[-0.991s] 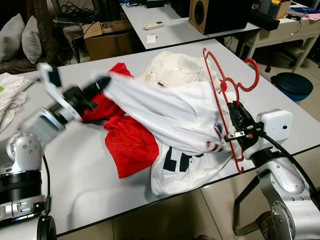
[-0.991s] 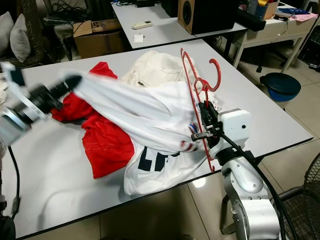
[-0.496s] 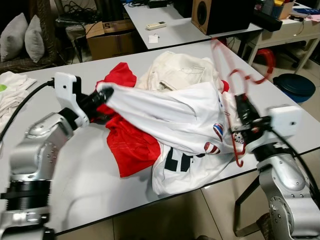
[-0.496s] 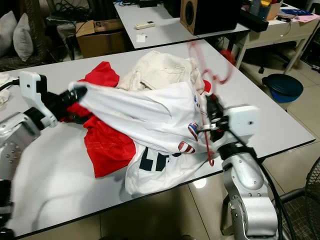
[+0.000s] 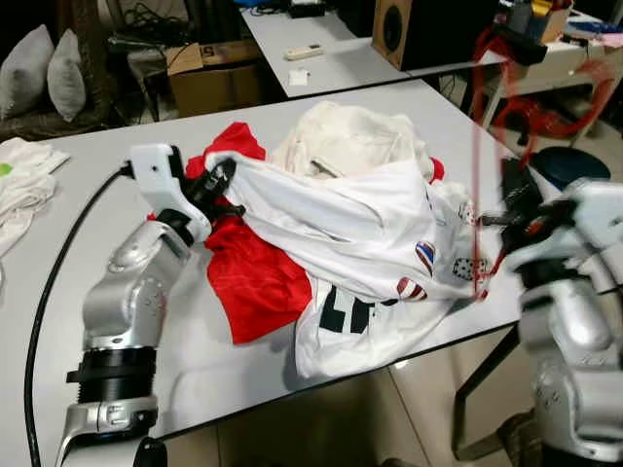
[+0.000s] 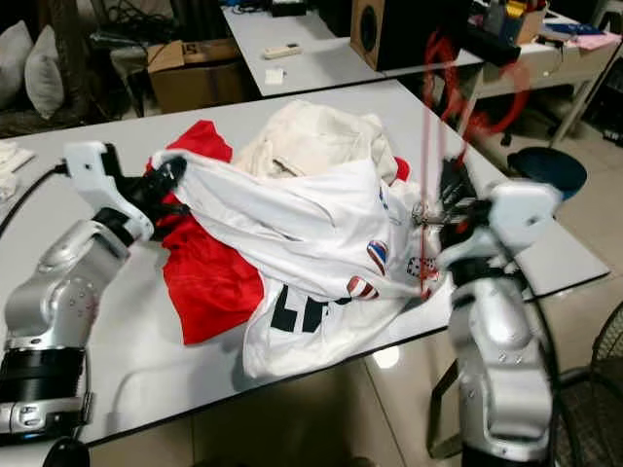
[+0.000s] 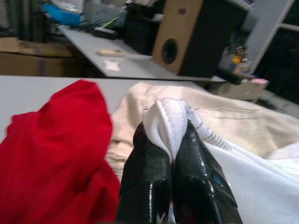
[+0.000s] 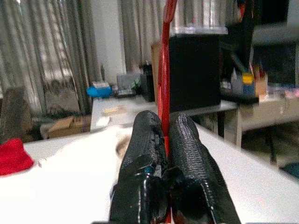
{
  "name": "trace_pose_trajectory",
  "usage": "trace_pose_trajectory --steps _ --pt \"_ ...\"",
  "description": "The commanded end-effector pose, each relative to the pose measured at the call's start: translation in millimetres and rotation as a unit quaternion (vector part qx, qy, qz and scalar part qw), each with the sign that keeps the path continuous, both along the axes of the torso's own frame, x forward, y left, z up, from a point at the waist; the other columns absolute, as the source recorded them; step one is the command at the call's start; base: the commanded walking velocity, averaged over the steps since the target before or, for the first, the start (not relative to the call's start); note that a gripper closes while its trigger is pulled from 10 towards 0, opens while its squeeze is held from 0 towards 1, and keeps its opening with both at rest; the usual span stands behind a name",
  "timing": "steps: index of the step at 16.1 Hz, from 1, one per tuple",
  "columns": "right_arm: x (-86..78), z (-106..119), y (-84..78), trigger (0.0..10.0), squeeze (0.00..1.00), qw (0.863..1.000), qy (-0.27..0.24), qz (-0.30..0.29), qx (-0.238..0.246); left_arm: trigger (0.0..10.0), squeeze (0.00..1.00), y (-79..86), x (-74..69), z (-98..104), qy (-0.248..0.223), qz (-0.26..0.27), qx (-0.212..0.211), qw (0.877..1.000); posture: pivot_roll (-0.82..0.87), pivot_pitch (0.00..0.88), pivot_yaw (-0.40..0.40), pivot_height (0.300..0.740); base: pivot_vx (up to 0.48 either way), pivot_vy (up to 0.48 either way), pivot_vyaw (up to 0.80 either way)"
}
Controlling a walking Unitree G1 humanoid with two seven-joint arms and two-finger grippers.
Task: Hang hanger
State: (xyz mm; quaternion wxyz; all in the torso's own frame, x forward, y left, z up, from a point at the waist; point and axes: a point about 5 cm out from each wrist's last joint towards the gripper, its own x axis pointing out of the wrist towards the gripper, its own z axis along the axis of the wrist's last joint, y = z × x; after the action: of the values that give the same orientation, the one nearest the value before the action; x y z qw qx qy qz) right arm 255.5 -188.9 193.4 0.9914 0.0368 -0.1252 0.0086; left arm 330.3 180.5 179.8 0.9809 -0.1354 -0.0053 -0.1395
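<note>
The red hanger (image 5: 480, 146) stands upright and motion-blurred at the table's right edge, pinched between the right gripper's (image 8: 164, 135) fingers, its lower end beside the white shirt (image 5: 341, 219). The left gripper (image 7: 167, 140) pinches a fold of that shirt at the left, over a red garment (image 5: 248, 277). A cream garment (image 5: 350, 136) lies farther back on the grey table (image 5: 195, 360).
</note>
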Motion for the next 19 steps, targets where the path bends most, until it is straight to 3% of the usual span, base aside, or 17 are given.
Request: trace_pose_trajectory --steps 1,6,11,19 --pt "-2.2 8 7.4 10.0 0.0 1.0 -0.009 0.009 -0.001 10.0 0.0 -4.6 1.8 9 -0.017 0.003 0.009 1.0 -0.04 0.0 0.061 0.74 0.0 0.0 0.0" --pt "-1.4 -1 9.8 10.0 0.0 1.0 0.023 0.013 -0.005 10.0 0.0 -18.9 -4.4 3 -0.023 -0.019 0.04 0.999 -0.04 0.0 0.025 0.74 0.0 0.0 0.0" --pt "3.4 5 11.9 10.0 0.0 0.999 0.018 0.028 -0.01 10.0 0.0 -21.9 -7.4 19 -0.054 -0.02 0.039 0.998 -0.03 0.0 0.01 0.74 0.0 0.0 0.0" --pt "7.9 9 11.2 10.0 0.0 0.999 0.013 0.028 -0.011 10.0 0.0 -24.7 -8.7 26 -0.068 -0.022 0.04 0.997 -0.02 0.0 0.003 0.74 -0.3 0.0 0.0"
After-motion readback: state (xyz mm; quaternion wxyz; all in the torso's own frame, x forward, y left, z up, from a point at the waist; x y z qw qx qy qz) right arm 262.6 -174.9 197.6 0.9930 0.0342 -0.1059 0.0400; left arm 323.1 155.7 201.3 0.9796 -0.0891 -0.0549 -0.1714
